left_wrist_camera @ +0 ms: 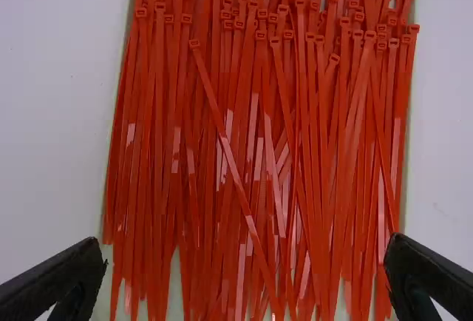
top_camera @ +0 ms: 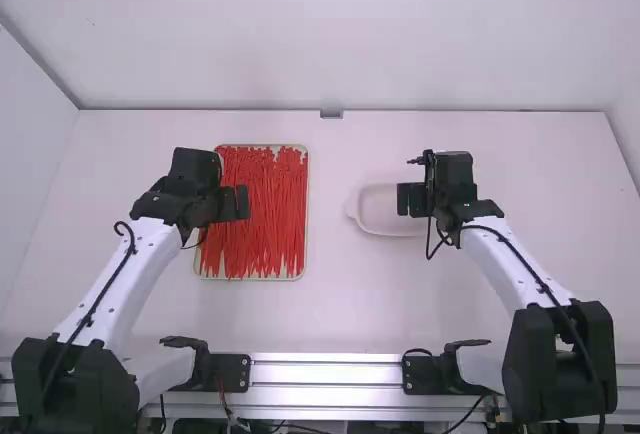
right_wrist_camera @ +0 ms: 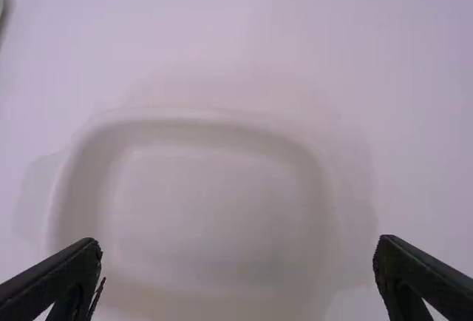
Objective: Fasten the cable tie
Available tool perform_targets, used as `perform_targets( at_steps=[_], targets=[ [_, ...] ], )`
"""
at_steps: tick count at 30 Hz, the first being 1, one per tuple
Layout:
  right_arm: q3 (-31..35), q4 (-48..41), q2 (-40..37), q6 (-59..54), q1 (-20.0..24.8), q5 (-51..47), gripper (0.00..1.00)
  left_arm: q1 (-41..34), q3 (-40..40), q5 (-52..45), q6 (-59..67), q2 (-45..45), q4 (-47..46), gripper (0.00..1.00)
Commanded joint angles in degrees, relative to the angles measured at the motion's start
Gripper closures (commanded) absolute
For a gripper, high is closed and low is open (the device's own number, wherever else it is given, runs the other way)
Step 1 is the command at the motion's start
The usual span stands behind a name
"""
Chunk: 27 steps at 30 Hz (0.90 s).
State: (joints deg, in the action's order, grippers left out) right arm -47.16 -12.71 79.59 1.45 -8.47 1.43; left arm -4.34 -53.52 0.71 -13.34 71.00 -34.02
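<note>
A thick pile of red cable ties (top_camera: 262,212) (left_wrist_camera: 266,151) lies on a pale flat tray (top_camera: 301,276) left of the table's middle. My left gripper (left_wrist_camera: 240,291) hovers over the tray's left part, its body (top_camera: 195,192) covering some ties; its black fingers (left_wrist_camera: 52,284) stand wide apart, open, with nothing between them. One tie (left_wrist_camera: 229,166) lies slantwise across the others. My right gripper (right_wrist_camera: 236,284) hangs above a white empty dish (top_camera: 380,211) (right_wrist_camera: 214,195), open and holding nothing, its body (top_camera: 445,186) over the dish's right end.
White walls close the table at the back and sides. A small grey tab (top_camera: 331,112) sits at the back edge. Bare white tabletop lies between the tray and the dish and in front of both.
</note>
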Motion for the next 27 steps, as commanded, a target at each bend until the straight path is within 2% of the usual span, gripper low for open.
perform_targets(
  at_steps=[1,27],
  targets=[
    [-2.1,-0.2,0.5,0.2,-0.2,0.1,0.02,-0.5,-1.3,0.3,2.0,0.3,-0.3,0.01],
    [-2.1,0.0,0.5,0.0,-0.2,0.0,0.02,-0.2,-1.2,0.3,2.2,0.3,0.2,0.01]
  ],
)
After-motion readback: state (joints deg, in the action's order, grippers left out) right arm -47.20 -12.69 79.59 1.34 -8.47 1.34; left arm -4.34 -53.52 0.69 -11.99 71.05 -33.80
